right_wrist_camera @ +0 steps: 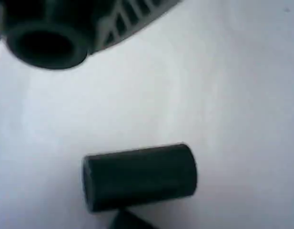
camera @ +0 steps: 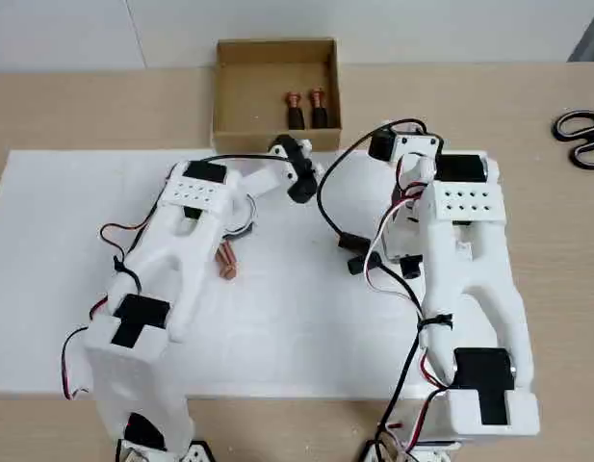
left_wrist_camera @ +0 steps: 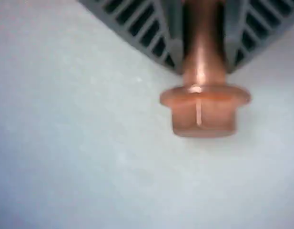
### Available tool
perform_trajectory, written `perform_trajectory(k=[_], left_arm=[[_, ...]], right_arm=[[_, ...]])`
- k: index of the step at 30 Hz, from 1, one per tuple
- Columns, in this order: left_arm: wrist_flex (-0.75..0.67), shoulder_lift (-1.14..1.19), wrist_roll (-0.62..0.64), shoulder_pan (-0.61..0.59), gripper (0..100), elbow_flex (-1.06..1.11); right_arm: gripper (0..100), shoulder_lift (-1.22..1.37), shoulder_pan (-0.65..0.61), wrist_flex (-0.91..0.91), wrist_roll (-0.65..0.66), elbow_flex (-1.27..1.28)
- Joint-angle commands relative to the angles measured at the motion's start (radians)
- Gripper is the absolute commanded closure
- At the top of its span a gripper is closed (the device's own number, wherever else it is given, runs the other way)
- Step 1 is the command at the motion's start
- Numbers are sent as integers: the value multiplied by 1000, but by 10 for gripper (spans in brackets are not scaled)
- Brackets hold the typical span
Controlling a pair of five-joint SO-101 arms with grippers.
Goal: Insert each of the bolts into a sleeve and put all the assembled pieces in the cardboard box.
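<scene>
The bolt (left_wrist_camera: 204, 112), copper-coloured, sits in the left gripper (left_wrist_camera: 204, 67). Its shank is clamped between the two grey ribbed fingers (left_wrist_camera: 137, 24), which are closed tight on it. Its flanged head sticks out below them in the left wrist view, right of centre, just over the white sheet (camera: 75, 241). In the high view other copper bolts show left of centre, at the edge of the left arm (camera: 171, 260).

The right gripper (right_wrist_camera: 51, 33) has hold of the raised sleeve (right_wrist_camera: 42, 45), a black tube in the upper left of the right wrist view with its open end facing the camera. One ribbed finger (right_wrist_camera: 132, 19) lies against its side, and the other is past the frame's edge. Below it, in the lower middle of that view, the lying sleeve (right_wrist_camera: 139, 176) rests on its side on the sheet, well apart from the gripper.

The cardboard box (camera: 224, 96) stands at the top centre of the high view, just beyond the sheet's far edge. Two assembled pieces (camera: 294, 109) lie side by side in its right half, copper heads pointing away from the arms. The right arm (camera: 470, 250) stands right of centre. Scissors (camera: 581, 138) lie on the wooden worktop (camera: 85, 106) at the right edge.
</scene>
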Motion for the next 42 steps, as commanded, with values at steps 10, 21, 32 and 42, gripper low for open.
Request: perform_trajectory(k=[10,21,32,42], left_arm=[[439,-14,190,25,993,-544],[582,-137,537,-6,993,-897],[580,-456,825,-20,993,-466],[295,-404,964,-252,993,90]], right_arm=[[995,-16,2,1,-8,-55],[995,-76,-25,122,-6,-287],[995,-519,-39,116,-5,-204],[995,-627,-39,88,-5,-66]])
